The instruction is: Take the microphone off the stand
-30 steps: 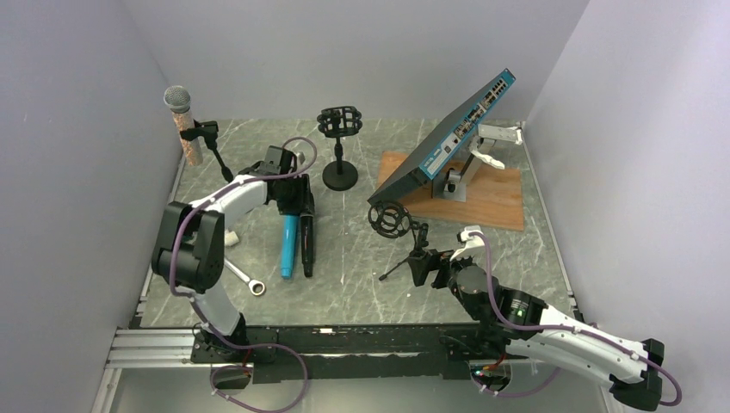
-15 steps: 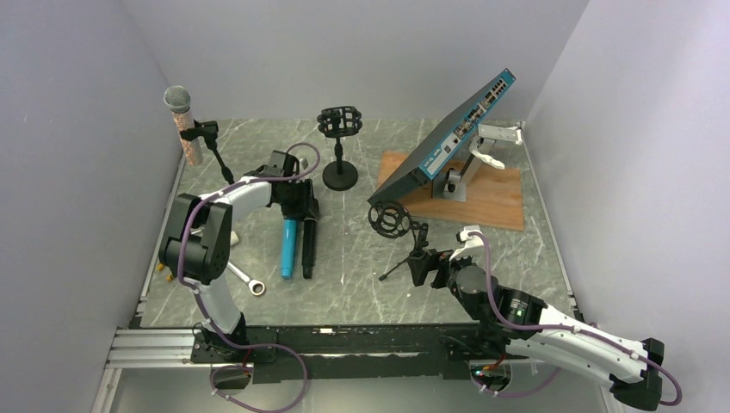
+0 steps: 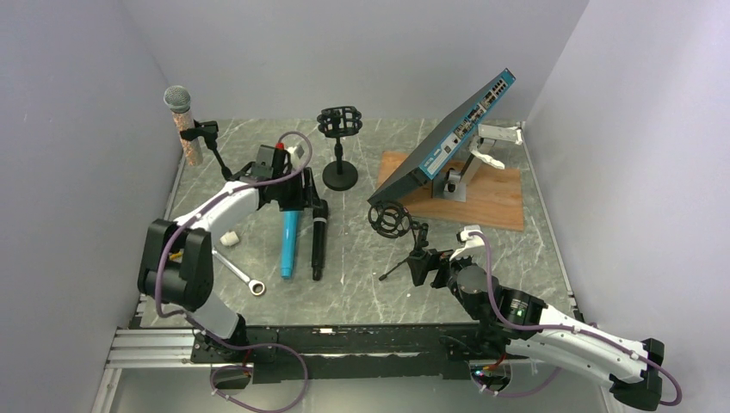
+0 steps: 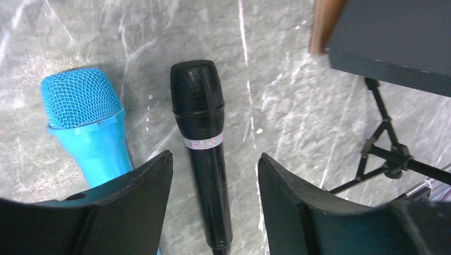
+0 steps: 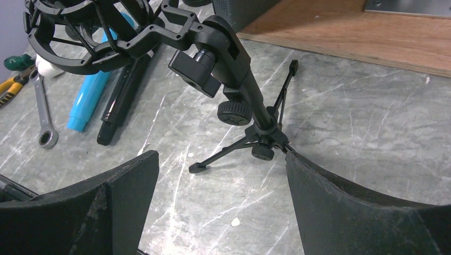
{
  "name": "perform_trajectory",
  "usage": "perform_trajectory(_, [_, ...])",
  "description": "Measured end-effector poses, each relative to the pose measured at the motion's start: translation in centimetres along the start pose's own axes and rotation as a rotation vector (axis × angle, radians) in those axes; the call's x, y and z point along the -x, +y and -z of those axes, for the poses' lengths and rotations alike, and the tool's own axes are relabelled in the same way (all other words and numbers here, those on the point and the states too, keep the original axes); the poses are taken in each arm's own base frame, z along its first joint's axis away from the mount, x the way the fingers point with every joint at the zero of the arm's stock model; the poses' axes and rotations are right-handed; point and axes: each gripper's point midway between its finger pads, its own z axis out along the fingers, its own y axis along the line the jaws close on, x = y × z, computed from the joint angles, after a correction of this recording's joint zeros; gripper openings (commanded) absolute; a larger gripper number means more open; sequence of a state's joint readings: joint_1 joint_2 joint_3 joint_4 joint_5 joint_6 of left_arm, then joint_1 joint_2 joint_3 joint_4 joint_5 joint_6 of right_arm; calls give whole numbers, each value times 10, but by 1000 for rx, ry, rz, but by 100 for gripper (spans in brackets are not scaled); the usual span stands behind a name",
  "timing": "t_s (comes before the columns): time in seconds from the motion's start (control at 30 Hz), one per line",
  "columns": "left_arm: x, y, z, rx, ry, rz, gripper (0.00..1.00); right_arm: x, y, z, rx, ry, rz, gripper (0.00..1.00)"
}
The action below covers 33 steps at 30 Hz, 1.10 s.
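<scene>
- We see the black handheld microphone (image 3: 318, 248) lying flat on the grey marbled bench (image 3: 361, 284), clear of any stand, its mesh head pointing away from the arm bases.
- The left pincer (image 4: 214, 159) hangs over that microphone just below the head. It is released: its two dark fingers (image 4: 133, 202) straddle the body, with bare bench showing on both sides.
- Just left of the microphone, nearly parallel to it, lies a bright blue plastic microphone (image 4: 88, 117). Further left lies a steel ring spanner (image 3: 245, 280).
- Right of the microphone stands the small black tripod stand (image 5: 239, 74), its round shock-mount cradle empty.
- The right pincer (image 5: 222, 156), also right of the microphone, is released too, with its fingers spread wide in front of the tripod's legs. We cannot tell whether they touch the legs.
- Far left of the microphone and further back, a silver-headed microphone (image 3: 182, 120) stands upright in a black clip stand.
- Behind the microphone and to its right, a dark tilted network switch (image 3: 448, 138) sits over a brown wooden board (image 3: 495, 202).
</scene>
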<state>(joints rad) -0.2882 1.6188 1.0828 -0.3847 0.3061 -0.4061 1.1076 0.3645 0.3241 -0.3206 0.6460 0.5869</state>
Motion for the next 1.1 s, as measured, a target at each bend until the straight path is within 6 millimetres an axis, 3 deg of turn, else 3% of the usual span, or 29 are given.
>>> perform_trajectory(0.2, [21,-23,38,-57,-112,-48,69,0,0,0,1,0,0,91])
perform_trajectory(0.43, [57,-52,97,-122,-305,-110,73,0,0,0,0,0,0,91])
perform_trajectory(0.6, [114,-64,138,-155,-481,-109,77,0,0,0,0,0,0,91])
perform_trajectory(0.77, [184,-79,180,-260,-650,-115,87,0,0,0,1,0,0,91])
perform_trajectory(0.93, [233,-86,183,-414,-689,-128,95,1,0,1,4,-5,-5,91])
perform_trajectory(1.0, [251,-91,173,-491,-668,-141,95,2,0,1,5,-7,-7,91])
perform_trajectory(1.1, [263,-96,153,-588,-614,-142,93,2,1,1,5,-9,-8,91])
